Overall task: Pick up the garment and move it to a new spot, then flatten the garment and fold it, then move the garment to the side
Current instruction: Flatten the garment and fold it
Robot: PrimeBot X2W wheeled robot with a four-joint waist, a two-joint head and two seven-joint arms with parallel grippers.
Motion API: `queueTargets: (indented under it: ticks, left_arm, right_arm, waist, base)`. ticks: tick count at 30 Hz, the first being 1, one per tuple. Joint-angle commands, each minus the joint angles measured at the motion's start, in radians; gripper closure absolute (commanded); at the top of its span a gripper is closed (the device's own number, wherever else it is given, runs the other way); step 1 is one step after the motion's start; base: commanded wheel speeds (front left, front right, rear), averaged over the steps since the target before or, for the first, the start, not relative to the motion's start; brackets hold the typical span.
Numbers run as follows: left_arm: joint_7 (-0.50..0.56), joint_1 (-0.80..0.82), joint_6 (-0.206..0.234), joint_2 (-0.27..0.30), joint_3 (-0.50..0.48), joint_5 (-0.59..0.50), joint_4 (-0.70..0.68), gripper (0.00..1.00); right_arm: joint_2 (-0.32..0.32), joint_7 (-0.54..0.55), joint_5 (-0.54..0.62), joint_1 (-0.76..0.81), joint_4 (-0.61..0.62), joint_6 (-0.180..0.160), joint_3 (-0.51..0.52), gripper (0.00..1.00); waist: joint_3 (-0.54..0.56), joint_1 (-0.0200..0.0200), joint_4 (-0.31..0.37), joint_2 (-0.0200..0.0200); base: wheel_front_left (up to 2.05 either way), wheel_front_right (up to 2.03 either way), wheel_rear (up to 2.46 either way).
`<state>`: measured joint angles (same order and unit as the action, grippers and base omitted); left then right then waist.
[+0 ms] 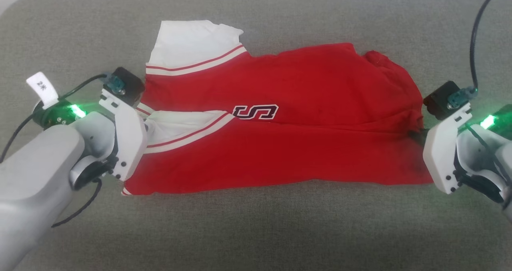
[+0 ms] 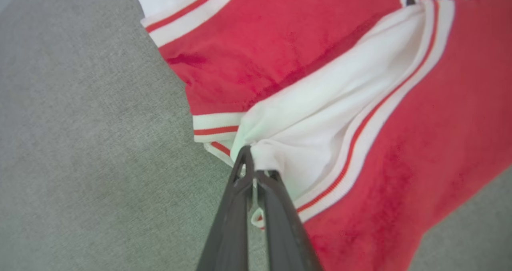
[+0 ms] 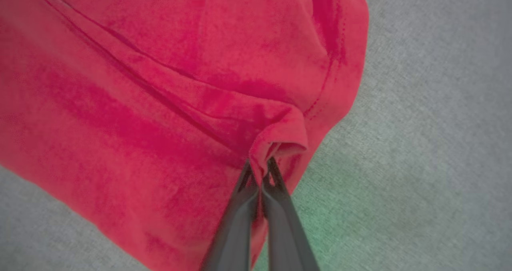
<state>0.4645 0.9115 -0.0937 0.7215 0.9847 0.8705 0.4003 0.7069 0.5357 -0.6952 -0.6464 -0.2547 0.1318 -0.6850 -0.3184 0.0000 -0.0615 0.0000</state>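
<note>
Jersey shirt point(image 1: 304, 151) folded lengthwise across the middle of the grey cushion point(image 1: 256, 231).
Red body, white sleeves, striped trim, lettering half hidden; left gripper point(image 2: 253, 169) clamps a white sleeve, right gripper point(image 3: 262, 171) the red edge.

Head view: white wrist housing hides fingertips of left gripper point(image 2: 252, 170), not right gripper point(image 3: 262, 171). On garment point(image 1: 304, 151), lettering point(image 1: 256, 111) half under fold; left wrist view crops it at top edge. Right wrist view crops garment top, left.
</note>
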Motion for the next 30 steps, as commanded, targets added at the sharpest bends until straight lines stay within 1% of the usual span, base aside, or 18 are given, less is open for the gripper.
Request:
queueTargets:
  ticks: [1,5,6,7,8,11,12,13,14,15,16,17,18,22,25,30]
  left_arm:
    - [-0.001,0.015,-0.005,-0.006,0.004,0.005,0.014,1.00]
    - [0.017,0.036,-0.021,-0.049,0.021,0.027,0.108,1.00]
    - [0.024,0.039,-0.024,-0.059,0.024,0.037,0.129,0.98]
    - [0.031,0.041,-0.026,-0.067,0.027,0.044,0.145,0.94]
    - [0.041,0.044,-0.027,-0.074,0.029,0.050,0.163,0.81]
    - [0.065,0.059,-0.030,-0.093,0.022,0.089,0.201,0.58]
    - [0.075,0.065,-0.031,-0.097,0.021,0.098,0.210,0.50]
    - [0.085,0.074,-0.032,-0.098,0.023,0.099,0.213,0.23]
    - [0.089,0.082,-0.033,-0.099,0.019,0.106,0.217,0.05]
    - [0.095,0.088,-0.033,-0.099,0.015,0.113,0.220,0.00]
    - [0.098,0.094,-0.034,-0.098,0.015,0.114,0.223,0.00]
    - [0.103,0.099,-0.034,-0.096,0.011,0.119,0.224,0.00]
    - [0.106,0.101,-0.034,-0.094,0.008,0.125,0.221,0.00]
    - [0.133,0.109,-0.015,-0.076,0.000,0.139,0.192,0.00]
    - [0.152,0.094,0.015,-0.056,-0.004,0.150,0.148,0.00]
    - [0.214,0.045,0.075,-0.010,-0.010,0.182,0.027,0.00]
  right_arm:
    - [-0.003,-0.005,0.000,-0.012,-0.006,-0.002,-0.007,1.00]
    - [-0.013,-0.007,-0.016,-0.045,-0.041,-0.002,-0.044,1.00]
    - [-0.015,-0.008,-0.019,-0.053,-0.050,-0.002,-0.051,1.00]
    - [-0.019,-0.008,-0.024,-0.059,-0.059,-0.002,-0.057,1.00]
    - [-0.022,-0.007,-0.028,-0.067,-0.066,-0.002,-0.064,1.00]
    - [-0.025,-0.005,-0.036,-0.090,-0.082,-0.002,-0.074,1.00]
    - [-0.026,-0.005,-0.037,-0.095,-0.086,-0.002,-0.078,0.93]
    - [-0.025,-0.004,-0.038,-0.099,-0.088,-0.002,-0.082,0.82]
    - [-0.024,-0.010,-0.039,-0.105,-0.089,-0.002,-0.082,0.69]
    - [-0.024,-0.019,-0.040,-0.109,-0.087,-0.002,-0.081,0.54]
    - [-0.023,-0.023,-0.041,-0.111,-0.091,-0.002,-0.076,0.29]
    - [-0.022,-0.030,-0.038,-0.112,-0.089,-0.002,-0.074,0.17]
    - [-0.022,-0.039,-0.036,-0.113,-0.087,-0.002,-0.068,0.00]
    - [-0.017,-0.084,-0.013,-0.095,-0.074,-0.002,-0.033,0.00]
    - [-0.024,-0.133,0.017,-0.062,-0.061,-0.002,0.021,0.00]
    - [-0.063,-0.235,0.110,0.012,-0.045,-0.002,0.179,0.00]
  waist:
    - [-0.003,0.0000,0.002,0.0000]
    - [-0.011,0.0000,0.005,0.0000]
    - [-0.012,0.0000,0.006,0.0000]
    - [-0.012,0.0000,0.007,0.0000]
    - [-0.011,0.0000,0.007,0.0000]
    - [-0.007,0.0000,0.007,0.0000]
    - [-0.003,0.0000,0.006,0.0000]
    - [0.001,0.0000,0.005,0.0000]
    - [0.005,0.0000,0.004,0.0000]
    - [0.010,0.0000,0.003,0.0000]
    - [0.015,0.0000,0.003,0.0000]
    - [0.021,0.0000,0.002,0.0000]
    - [0.027,0.0000,0.001,0.0000]
    - [0.051,0.0000,-0.003,0.0000]
    - [0.068,0.0000,-0.004,0.0000]
    - [0.087,0.0000,-0.002,0.0000]
  base:
    - [0.00,0.00,0.00]
    - [0.00,0.00,0.00]
    - [0.00,0.00,0.00]
    - [0.00,0.00,0.00]
    - [0.00,0.00,0.00]
    - [0.00,0.00,0.00]
    - [0.00,0.00,0.00]
    - [0.00,0.00,0.00]
    - [0.00,0.00,0.00]
    - [0.00,0.00,0.00]
    - [0.00,0.00,0.00]
    - [0.00,0.00,0.00]
    - [0.00,0.00,0.00]
    - [0.00,0.00,0.00]
    - [0.00,0.00,0.00]
    - [0.00,0.00,0.00]
